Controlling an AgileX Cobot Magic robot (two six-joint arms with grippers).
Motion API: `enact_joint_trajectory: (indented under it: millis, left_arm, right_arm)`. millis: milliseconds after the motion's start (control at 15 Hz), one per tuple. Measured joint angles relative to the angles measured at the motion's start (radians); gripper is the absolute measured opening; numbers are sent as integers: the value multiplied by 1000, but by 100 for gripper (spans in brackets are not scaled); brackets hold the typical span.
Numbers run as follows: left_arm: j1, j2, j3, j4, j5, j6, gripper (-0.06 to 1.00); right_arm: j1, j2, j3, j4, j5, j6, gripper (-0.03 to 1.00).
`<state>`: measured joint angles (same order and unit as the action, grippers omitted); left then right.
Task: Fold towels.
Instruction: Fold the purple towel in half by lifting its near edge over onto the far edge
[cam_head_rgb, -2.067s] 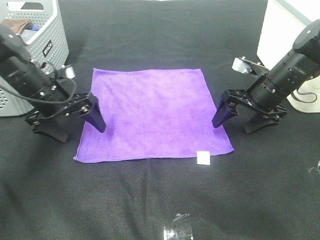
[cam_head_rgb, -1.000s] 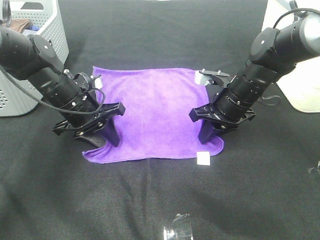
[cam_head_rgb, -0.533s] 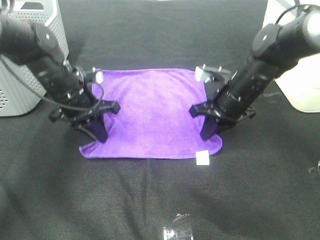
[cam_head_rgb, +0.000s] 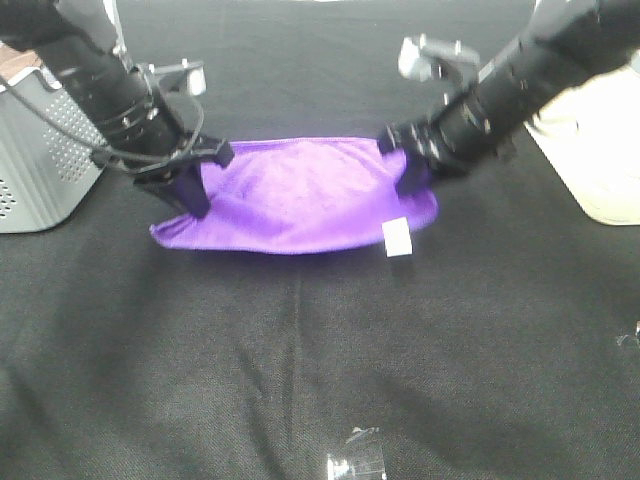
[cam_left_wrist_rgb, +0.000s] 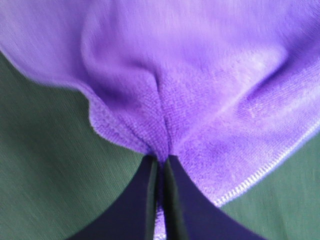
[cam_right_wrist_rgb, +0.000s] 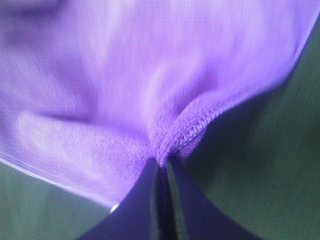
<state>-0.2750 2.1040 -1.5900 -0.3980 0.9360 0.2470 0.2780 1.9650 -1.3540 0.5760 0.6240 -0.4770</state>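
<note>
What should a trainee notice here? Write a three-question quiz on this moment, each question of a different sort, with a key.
1. True or false: the left gripper and the right gripper are each shut on an edge of the purple towel.
2. Multiple choice: the white tag hangs A) nearest the left gripper, B) nearest the right gripper, C) midway between the two.
3. Short answer: what stands beside the left arm at the edge of the exterior high view?
Key: 1 true; 2 B; 3 the grey basket.
</note>
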Motion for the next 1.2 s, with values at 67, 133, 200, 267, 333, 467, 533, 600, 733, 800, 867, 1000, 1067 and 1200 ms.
enact_joint_trajectory:
  millis: [67,133,200,267,333,467,533,600,733,800,867,1000,1067,1200]
  left_arm:
    - [9,0,-15,1,-29,0,1]
    - [19,0,-23,1,-69,0,0]
    - [33,0,-28,2,-127,0,0]
    - [38,0,-28,6,-174,0,0]
    - [46,5,-30,5,-217,0,0]
    - [49,38,-66,0,-284,0,0]
    - [49,89,-117,-2,-310,0,0]
    - [49,89,-117,-2,-310,0,0]
    - [49,168,-201,-2,-332,0,0]
    - [49,198,-241,-2,-334,0,0]
    - [49,228,-274,-2,-336,0,0]
    - [49,292,-348,-2,-336,0,0]
    - [49,301,-359,-2,-336,0,0]
    - [49,328,-394,-2,-336,5,0]
  right_arm:
    - [0,14,-50,3,-9,2,3]
    - [-3,38,-112,3,-8,15,3]
    - [-10,89,-202,3,2,44,3]
    - [-19,134,-257,3,19,59,3]
    - [-28,180,-316,3,37,73,3]
    - [-54,257,-416,3,60,102,3]
    - [-79,312,-476,1,70,123,3]
    - [-79,312,-476,1,70,123,3]
    - [-105,377,-551,-1,73,132,3]
    - [-108,407,-588,-1,73,133,3]
    - [-108,436,-633,-1,73,132,3]
    - [-108,496,-718,-4,79,132,3]
    - [-108,505,-725,-4,80,132,3]
    - [-108,533,-736,-30,99,134,3]
